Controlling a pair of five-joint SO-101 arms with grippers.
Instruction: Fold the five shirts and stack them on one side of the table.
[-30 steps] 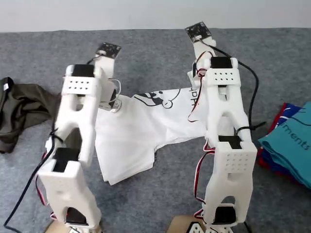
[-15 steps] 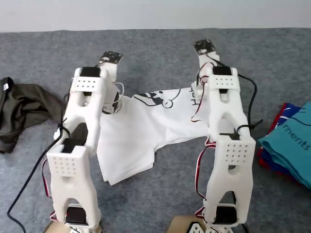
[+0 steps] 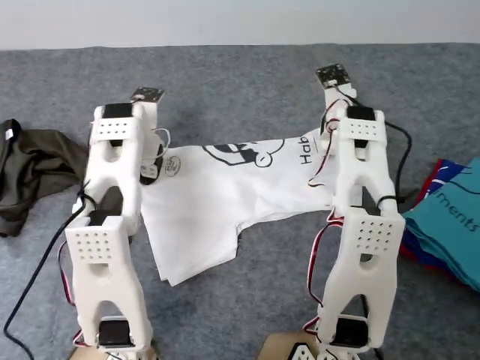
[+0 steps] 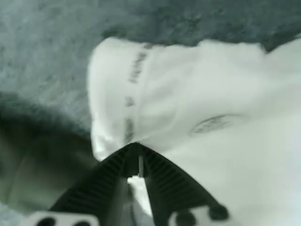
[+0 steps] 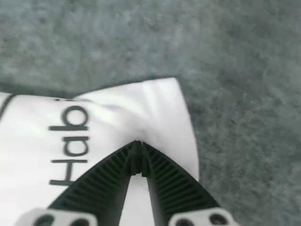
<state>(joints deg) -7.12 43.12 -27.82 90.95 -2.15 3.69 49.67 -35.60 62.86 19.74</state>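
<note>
A white shirt point(image 3: 217, 196) with black print lies spread on the grey table between my two arms. My left gripper point(image 4: 137, 160) is shut on the shirt's white cloth point(image 4: 197, 117) at its left far edge, near the round print. My right gripper point(image 5: 136, 157) is shut on the shirt's right far corner point(image 5: 155, 113), beside the black lettering. In the high view the left gripper point(image 3: 154, 161) and right gripper point(image 3: 330, 139) hold the shirt stretched between them. A dark olive shirt point(image 3: 34, 169) lies crumpled at the left edge. Folded teal and blue shirts point(image 3: 446, 217) are stacked at the right edge.
Grey carpet-like table surface point(image 3: 240, 82) stretches open behind the arms. Cables hang along both arms. The shirt's near part point(image 3: 191, 259) lies fairly flat between the forearms.
Both grippers have moved apart, left arm leftward and right arm rightward, pulling the white shirt's far edge wider and flatter.
</note>
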